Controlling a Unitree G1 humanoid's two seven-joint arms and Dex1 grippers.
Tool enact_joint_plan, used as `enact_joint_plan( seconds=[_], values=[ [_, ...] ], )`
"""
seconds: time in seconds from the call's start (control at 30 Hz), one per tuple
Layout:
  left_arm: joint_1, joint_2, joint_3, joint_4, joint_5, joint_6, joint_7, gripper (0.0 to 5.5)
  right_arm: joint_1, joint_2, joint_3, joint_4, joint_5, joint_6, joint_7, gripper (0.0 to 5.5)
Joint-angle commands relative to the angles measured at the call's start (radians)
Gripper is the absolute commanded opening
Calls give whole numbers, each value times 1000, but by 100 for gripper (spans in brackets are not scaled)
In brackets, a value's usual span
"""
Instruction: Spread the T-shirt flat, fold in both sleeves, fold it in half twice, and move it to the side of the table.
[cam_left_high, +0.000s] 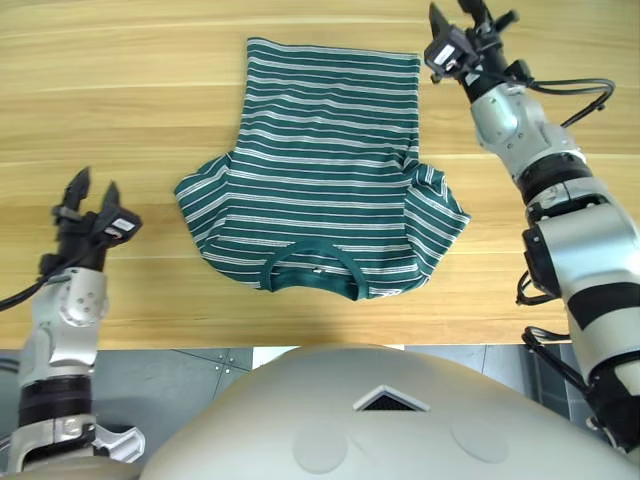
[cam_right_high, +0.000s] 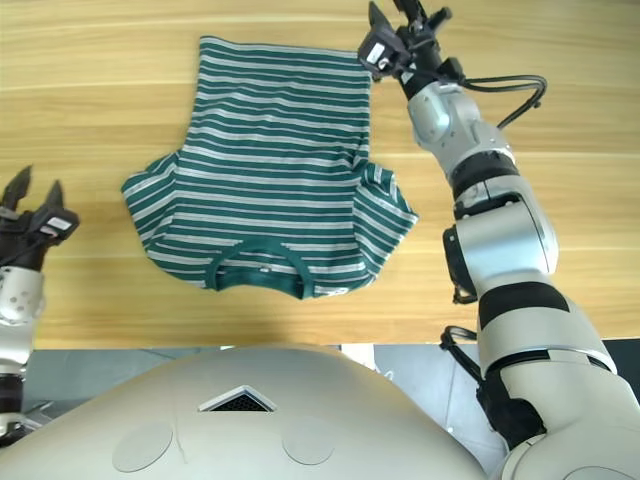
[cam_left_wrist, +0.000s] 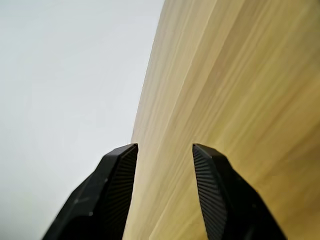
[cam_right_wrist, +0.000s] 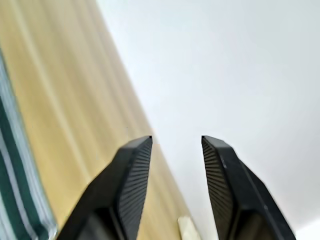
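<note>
A green T-shirt (cam_left_high: 325, 170) with white stripes lies on the wooden table (cam_left_high: 120, 110), collar toward the near edge and hem toward the far side. Its body is mostly flat; both sleeves bunch at the sides, the one on my right rumpled. My right gripper (cam_left_high: 452, 22) hovers open just off the shirt's far right hem corner, holding nothing. My left gripper (cam_left_high: 92, 190) stands open over bare wood, well to the left of the shirt. In the right wrist view, open fingers (cam_right_wrist: 131, 170) frame the table's far edge, with a strip of the T-shirt (cam_right_wrist: 12, 165) at the side.
Bare wood surrounds the shirt on the left and far sides. The near table edge (cam_left_high: 150, 345) runs just below the collar, with grey floor beyond it. A small pale object (cam_right_wrist: 189, 229) lies by the table's far edge in the right wrist view.
</note>
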Motion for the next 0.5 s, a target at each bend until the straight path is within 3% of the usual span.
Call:
enact_joint_plan(
  seconds=[0.03,0.2,0.33,0.5],
  values=[
    [138,40,24,-162,20,-35,-71,202,75,-61,-25,-130,10,-34,-17,182],
    [84,108,-176,-167,31,-167,-222,202,137,-76,-26,-248,-9,-8,0,182],
    [-17,109,-255,-76,42,-167,-269,202,165,-100,-42,-283,-9,6,6,182],
    [-91,93,-276,-5,43,-139,-240,282,179,-124,-53,-286,-10,25,1,182]
  ],
)
